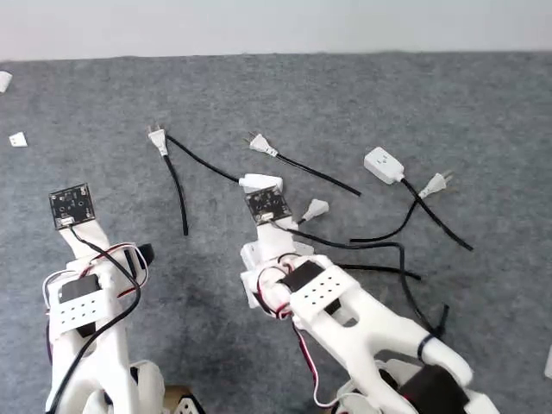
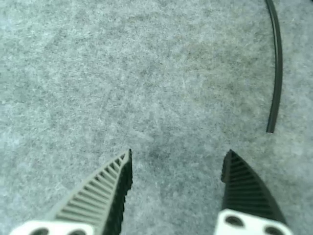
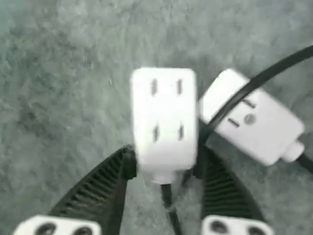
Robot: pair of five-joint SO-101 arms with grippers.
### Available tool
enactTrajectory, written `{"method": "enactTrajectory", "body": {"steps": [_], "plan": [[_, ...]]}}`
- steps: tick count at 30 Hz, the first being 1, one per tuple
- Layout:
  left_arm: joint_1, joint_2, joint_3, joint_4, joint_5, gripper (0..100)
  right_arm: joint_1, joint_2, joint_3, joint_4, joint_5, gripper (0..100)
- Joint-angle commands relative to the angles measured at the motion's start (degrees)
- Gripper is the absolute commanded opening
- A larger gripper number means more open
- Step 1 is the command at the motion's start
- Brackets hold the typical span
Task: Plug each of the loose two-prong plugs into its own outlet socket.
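Straddling the white socket block (image 3: pixel 164 117), the right gripper (image 3: pixel 165 164) is partly open, while the left gripper (image 2: pixel 177 159) hangs open and empty over grey carpet (image 2: pixel 122 73).

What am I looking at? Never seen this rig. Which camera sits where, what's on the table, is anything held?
Two small white robot arms sit side by side at a grey carpeted table. The high view looks down from a fixed camera. The other two pictures come from a camera on each arm's wrist, looking out between its two ribbed fingers.

On the carpet lie two-prong plugs on black cables: a left plug, a middle plug and a right plug. A loose outlet also lies there.

The left gripper is open over bare carpet, near a cable end. The right gripper is partly open at the sides of a white outlet block. A second socket lies beside it.
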Motion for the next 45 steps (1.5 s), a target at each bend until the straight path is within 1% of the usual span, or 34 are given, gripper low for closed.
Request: {"method": "enactTrajectory", "body": {"steps": [1,6,11,14,18,20,21,25,28,31,38,41,45], "plan": [[1.14,0.09,-1.8,-1.05,0.44,28,-0.66,0.75,-5.89,5.67,-0.44,30.5],[1.14,0.09,-1.8,-1.05,0.44,28,-0.66,-0.92,-9.93,12.18,-0.44,31.0],[1.14,0.09,-1.71,-1.05,0.44,28,0.31,-6.55,-12.31,17.01,-0.44,31.0],[1.23,0.09,-1.45,-0.97,0.44,28,5.32,-10.33,-12.48,16.75,-0.44,27.2],[2.46,0.09,-1.19,-0.88,0.44,28,15.69,-12.09,-12.48,12.09,-0.53,15.1],[3.34,0.09,-0.57,-0.88,0.35,28,17.71,-11.56,-12.4,9.27,-0.88,13.6],[3.43,0.09,-0.57,-0.97,0.35,28,17.98,-10.86,-12.4,8.13,-1.05,14.3],[3.34,0.09,-0.48,-0.97,0.35,28,17.8,-5.67,-12.48,2.86,-7.56,18.2],[3.25,0.09,-0.4,-0.97,0.35,28,17.98,0.31,-12.84,-3.03,-7.65,19.6],[3.25,0.09,-0.31,-0.97,0.35,28,19.38,6.81,-16.09,-5.85,-7.56,19.5],[3.16,0.09,-0.31,-0.97,0.35,28,20.62,20.26,-28.4,-0.57,-7.74,19.4],[3.16,0.09,-0.31,-0.97,0.35,28,21.05,24.13,-32.7,1.63,-7.74,19.4],[3.16,0.09,-0.22,-0.97,0.35,28,23.43,27.56,-36.48,2.95,-7.82,19.4]]}}
